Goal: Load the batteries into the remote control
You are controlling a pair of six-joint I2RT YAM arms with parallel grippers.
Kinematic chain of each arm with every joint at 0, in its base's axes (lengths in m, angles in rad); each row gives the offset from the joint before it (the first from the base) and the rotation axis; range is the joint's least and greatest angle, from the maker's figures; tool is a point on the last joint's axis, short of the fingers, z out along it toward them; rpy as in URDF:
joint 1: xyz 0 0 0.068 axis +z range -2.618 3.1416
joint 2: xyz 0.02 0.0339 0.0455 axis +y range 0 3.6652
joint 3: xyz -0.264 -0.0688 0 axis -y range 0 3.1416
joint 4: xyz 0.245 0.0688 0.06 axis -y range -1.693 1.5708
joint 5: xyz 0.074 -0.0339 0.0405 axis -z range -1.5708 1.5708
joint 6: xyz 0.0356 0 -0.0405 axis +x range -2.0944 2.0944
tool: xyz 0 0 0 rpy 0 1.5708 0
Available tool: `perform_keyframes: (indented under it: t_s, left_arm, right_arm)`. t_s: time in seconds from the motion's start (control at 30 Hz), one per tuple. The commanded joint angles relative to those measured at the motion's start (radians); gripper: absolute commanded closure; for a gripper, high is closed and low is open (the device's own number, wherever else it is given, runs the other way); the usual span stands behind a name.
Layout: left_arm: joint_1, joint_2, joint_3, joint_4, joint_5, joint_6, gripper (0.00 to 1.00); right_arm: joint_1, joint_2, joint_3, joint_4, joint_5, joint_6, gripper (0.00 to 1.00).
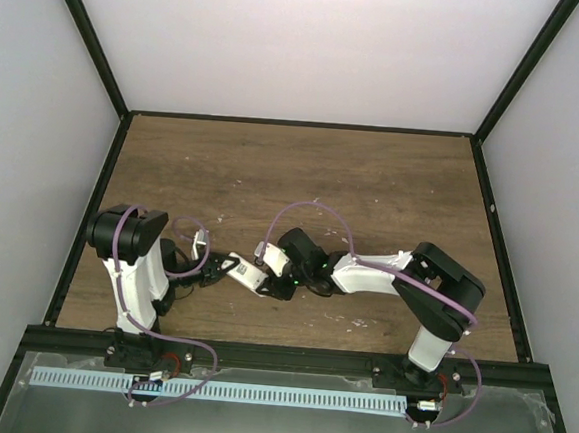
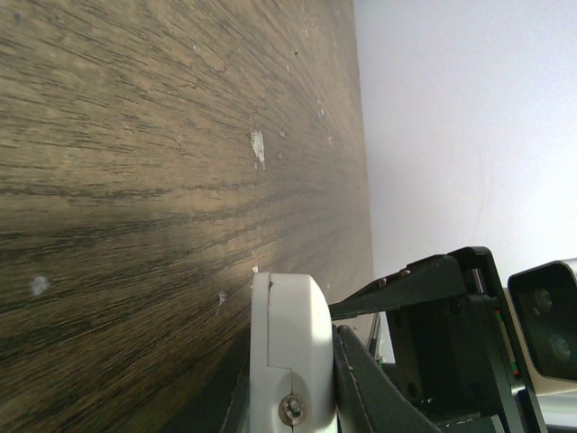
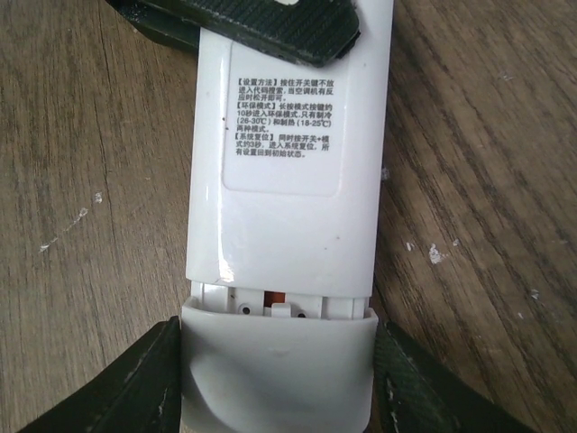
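Observation:
The white remote control (image 1: 246, 272) lies low over the wooden table between my two grippers. In the right wrist view it (image 3: 288, 180) shows its back with a printed label. My left gripper (image 1: 215, 269) is shut on its far end; one black finger (image 3: 270, 27) crosses it there. The left wrist view shows that end edge-on (image 2: 293, 343) between the jaws. My right gripper (image 3: 278, 336) is shut on the white cover piece (image 3: 278, 379), which sits against the remote's near end with a narrow gap showing the compartment. No blue batteries are in view.
The brown wooden table (image 1: 372, 193) is ringed by a black frame (image 1: 89, 211) and white walls. Purple cables (image 1: 305, 210) loop over both arms. Small white specks (image 1: 359, 322) lie near the front right. A metal trough runs along the near edge.

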Motion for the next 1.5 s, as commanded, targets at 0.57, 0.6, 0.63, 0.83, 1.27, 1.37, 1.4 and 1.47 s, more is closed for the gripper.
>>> perform_keyframes:
  t_s: [0.57, 0.6, 0.63, 0.83, 1.27, 1.37, 1.4, 1.47]
  left_arm:
    - [-0.005, 0.008, -0.014, 0.062, -0.026, 0.056, 1.00]
    - [-0.004, 0.008, -0.014, 0.062, -0.025, 0.056, 1.00]
    - [-0.004, 0.009, -0.014, 0.062, -0.025, 0.056, 1.00]
    - [-0.005, 0.010, -0.012, 0.062, -0.024, 0.056, 1.00]
    - [-0.004, 0.013, -0.008, 0.062, -0.027, 0.052, 1.00]
    - [-0.004, 0.013, -0.008, 0.062, -0.027, 0.053, 1.00]
    - [-0.004, 0.013, -0.008, 0.062, -0.025, 0.051, 1.00]
    - [-0.004, 0.013, -0.006, 0.062, -0.025, 0.051, 1.00]
  right_arm:
    - [0.035, 0.004, 0.002, -0.029, -0.053, -0.014, 0.59]
    - [0.037, 0.001, 0.002, -0.032, -0.054, -0.013, 0.59]
    - [0.039, 0.000, 0.002, -0.035, -0.054, -0.012, 0.59]
    - [0.062, -0.015, 0.006, -0.048, -0.047, -0.010, 0.58]
    - [0.137, -0.023, 0.036, -0.091, 0.003, 0.014, 0.58]
    - [0.142, -0.032, 0.035, -0.097, 0.019, 0.021, 0.58]
    - [0.144, -0.039, 0.033, -0.097, 0.022, 0.022, 0.58]
    - [0.144, -0.054, 0.031, -0.099, 0.030, 0.020, 0.58]
